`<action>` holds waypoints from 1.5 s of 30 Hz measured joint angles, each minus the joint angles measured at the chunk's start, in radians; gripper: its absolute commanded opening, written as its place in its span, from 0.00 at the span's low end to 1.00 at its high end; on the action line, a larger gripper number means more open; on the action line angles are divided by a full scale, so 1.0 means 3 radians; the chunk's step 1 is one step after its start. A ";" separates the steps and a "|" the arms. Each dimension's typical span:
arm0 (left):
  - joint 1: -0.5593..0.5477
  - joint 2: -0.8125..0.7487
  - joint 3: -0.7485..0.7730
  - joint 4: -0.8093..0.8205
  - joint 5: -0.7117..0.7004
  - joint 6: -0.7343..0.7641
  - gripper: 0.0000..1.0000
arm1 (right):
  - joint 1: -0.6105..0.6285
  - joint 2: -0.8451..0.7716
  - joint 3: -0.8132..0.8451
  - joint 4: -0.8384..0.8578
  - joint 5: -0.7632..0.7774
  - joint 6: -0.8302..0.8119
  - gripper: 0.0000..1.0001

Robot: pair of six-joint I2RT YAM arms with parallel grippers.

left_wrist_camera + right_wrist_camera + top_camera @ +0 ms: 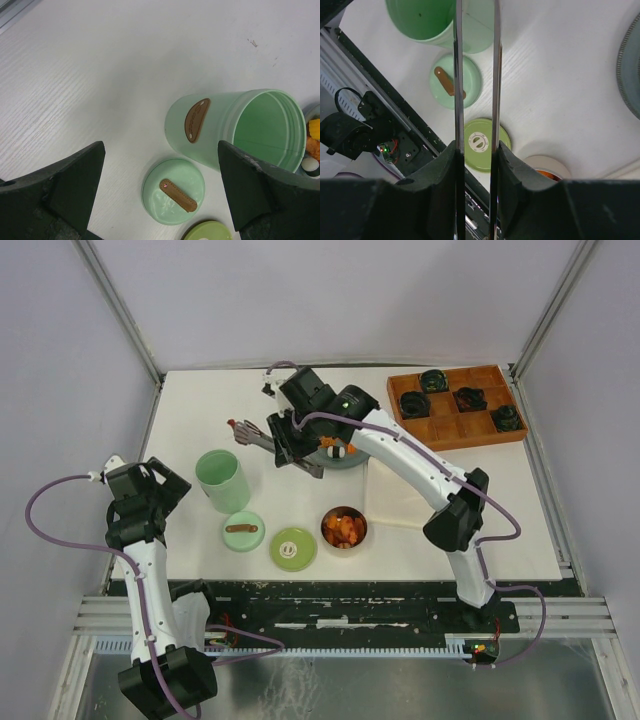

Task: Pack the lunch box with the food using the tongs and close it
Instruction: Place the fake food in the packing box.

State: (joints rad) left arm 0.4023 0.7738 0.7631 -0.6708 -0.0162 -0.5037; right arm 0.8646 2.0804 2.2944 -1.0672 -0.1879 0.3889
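My right gripper [288,436] is shut on the silver tongs [459,75], a fingertip [512,165] pressing each blade. The tongs [250,432] reach left over the table beyond the mint canister [222,480], which stands open and upright. Something small and reddish shows at their tips; what it is I cannot tell. The brown-handled flat lid [243,531] and lime lid [293,548] lie in front. Orange food fills the steel bowl [344,527]. More food [338,450] lies on the plate under my right arm. My left gripper [161,165] hangs open to the left of the flat lid [173,191], beside the canister [240,130].
A grey-blue plate [352,462] is mostly hidden under my right wrist. A wooden compartmented tray [455,425] with dark objects stands at the back right. A folded cream cloth [398,498] lies right of the bowl. The table's front edge [330,585] runs just behind the arm bases.
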 measured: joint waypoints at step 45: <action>0.0000 -0.0001 0.0000 0.0000 -0.0003 0.0000 1.00 | 0.0587 0.0600 0.0534 -0.0083 0.0193 -0.0238 0.43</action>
State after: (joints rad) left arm 0.4023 0.7734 0.7631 -0.6708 -0.0170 -0.5037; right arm 1.0409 2.2604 2.4546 -1.0920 -0.1299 0.3176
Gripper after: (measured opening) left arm 0.997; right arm 0.435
